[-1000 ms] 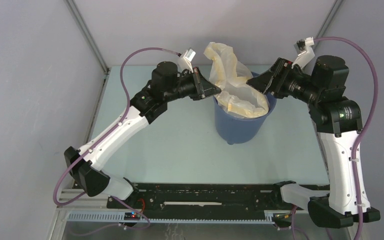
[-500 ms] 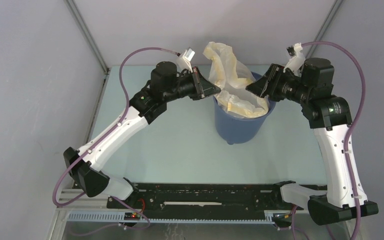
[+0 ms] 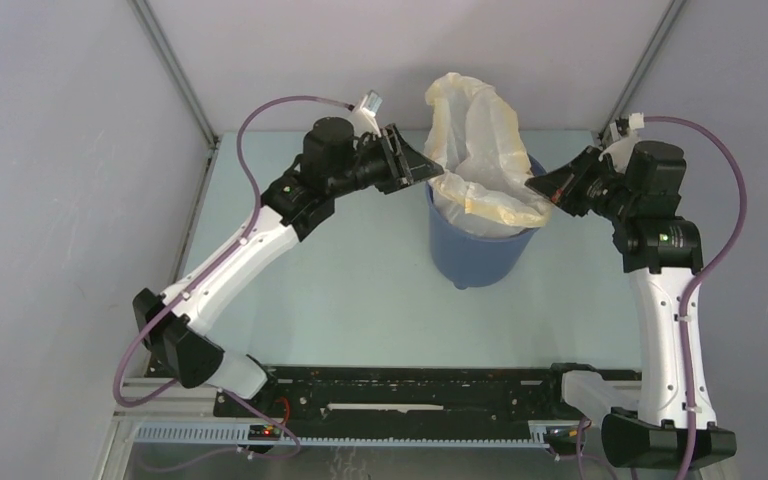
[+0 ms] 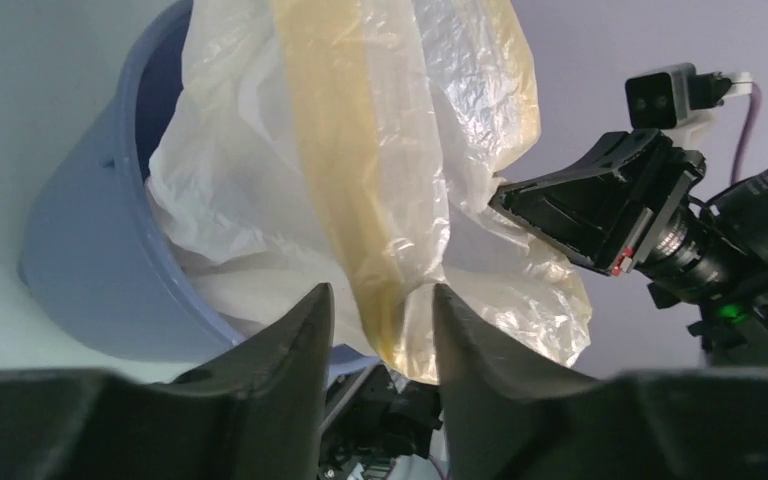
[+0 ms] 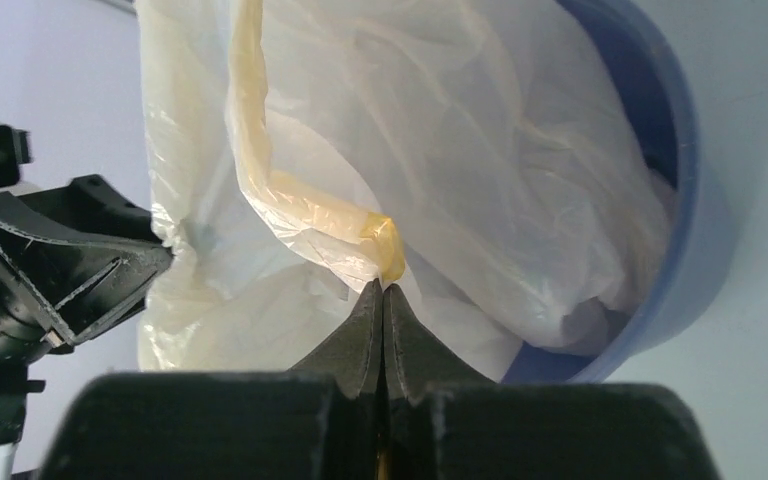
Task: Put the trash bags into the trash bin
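The trash bag [image 3: 480, 135], thin, whitish and crinkly with a yellow rim, billows up out of the blue trash bin [image 3: 475, 255] and drapes over its right edge. My left gripper [image 3: 430, 172] is open at the bin's left rim. In the left wrist view the bag's yellow band [image 4: 380, 200] hangs just beyond the spread fingers [image 4: 305, 330], not pinched. My right gripper [image 3: 540, 190] is at the bin's right rim, shut on the bag's yellow rim [image 5: 385, 245]. The bag [image 5: 460, 150] fills the bin [image 5: 685, 200].
The bin stands mid-table toward the back. Grey walls and slanted metal frame posts [image 3: 175, 75] enclose the table on the left, back and right. A black rail [image 3: 410, 395] runs along the near edge between the arm bases. Purple cables loop over both arms.
The left gripper opened and let go of the bag. The right gripper closed on the bag's yellow rim and drew back to the right, stretching the bag over the bin's right edge.
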`<move>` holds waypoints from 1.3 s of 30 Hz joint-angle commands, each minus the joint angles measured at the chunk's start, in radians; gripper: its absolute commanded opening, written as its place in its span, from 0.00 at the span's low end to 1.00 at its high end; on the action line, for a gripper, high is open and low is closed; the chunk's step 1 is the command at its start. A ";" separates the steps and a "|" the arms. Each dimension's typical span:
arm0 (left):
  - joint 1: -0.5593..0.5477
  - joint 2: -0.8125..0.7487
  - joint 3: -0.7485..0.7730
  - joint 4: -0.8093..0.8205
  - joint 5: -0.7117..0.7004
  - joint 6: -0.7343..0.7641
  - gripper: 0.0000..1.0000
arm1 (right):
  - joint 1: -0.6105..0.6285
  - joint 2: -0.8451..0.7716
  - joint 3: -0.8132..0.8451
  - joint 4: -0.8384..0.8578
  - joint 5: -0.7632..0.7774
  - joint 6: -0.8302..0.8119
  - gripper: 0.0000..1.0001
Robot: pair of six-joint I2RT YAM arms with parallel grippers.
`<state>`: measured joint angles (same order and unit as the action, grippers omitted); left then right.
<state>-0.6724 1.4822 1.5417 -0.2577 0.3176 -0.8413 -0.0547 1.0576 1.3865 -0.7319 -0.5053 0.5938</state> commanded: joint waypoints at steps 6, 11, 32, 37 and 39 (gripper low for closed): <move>0.012 -0.149 -0.039 -0.028 -0.001 -0.150 0.81 | 0.012 -0.068 0.013 0.058 -0.056 0.055 0.00; 0.007 -0.083 0.003 -0.056 0.002 -0.144 0.81 | 0.011 -0.073 0.013 0.054 -0.054 0.057 0.00; 0.030 -0.119 -0.151 -0.020 0.003 -0.164 0.15 | -0.030 -0.123 -0.003 -0.190 0.310 -0.014 0.02; 0.034 -0.099 -0.203 -0.007 0.023 -0.142 0.13 | -0.030 -0.143 -0.058 -0.197 0.376 -0.044 0.07; 0.039 -0.085 -0.218 -0.001 0.031 -0.140 0.12 | -0.031 -0.150 -0.082 -0.202 0.415 -0.068 0.09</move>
<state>-0.6453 1.3952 1.3575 -0.3107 0.3195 -0.9901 -0.0792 0.9268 1.3357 -0.9089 -0.1982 0.5861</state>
